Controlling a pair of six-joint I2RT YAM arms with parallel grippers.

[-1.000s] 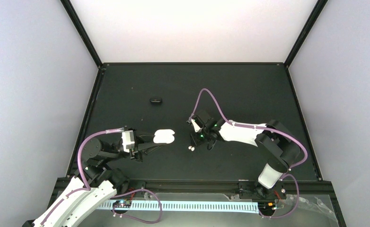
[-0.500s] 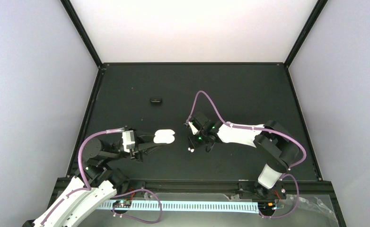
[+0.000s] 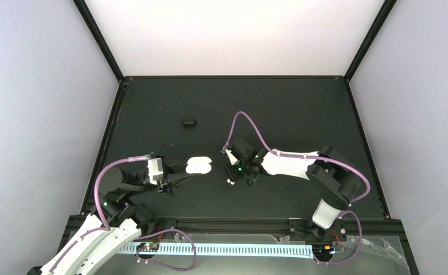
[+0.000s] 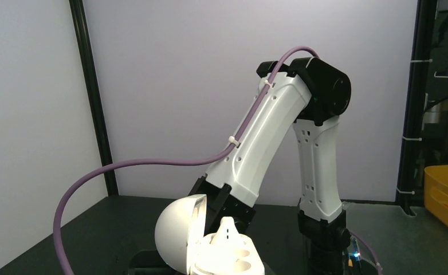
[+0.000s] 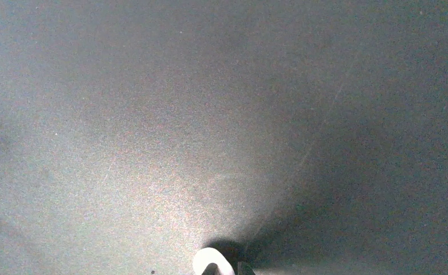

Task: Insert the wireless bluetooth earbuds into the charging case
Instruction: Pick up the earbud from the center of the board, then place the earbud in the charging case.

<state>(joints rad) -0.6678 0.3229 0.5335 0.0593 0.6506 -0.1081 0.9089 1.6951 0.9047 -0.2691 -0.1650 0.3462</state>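
On my overhead feed the left hand reaches in low from the left. Its fingers are drawn narrow on the near edge of the charging case, which it holds just left of the middle of the bench.

The left wrist camera looks straight over the case. The lid is swung open to the left, and an empty rounded socket shows at the front right. A small white piece stands up out of the base beside the lid. It looks to me like an earbud seated there, but I can't be sure. Behind the case, the right arm rises white against the wall with its purple cable looping across. A yellow bin sits at the far right edge.

The right hand points down at the bench just right of the case, apart from it. An earbud shows as a white speck right at its tip. On the right wrist feed that earbud is cut off by the bottom edge, with dark bench filling the rest of the view. I can't tell whether the fingers are closed on it or merely beside it, nor how wide they stand.

A small black oval object lies farther back on the bench, well apart from both hands.
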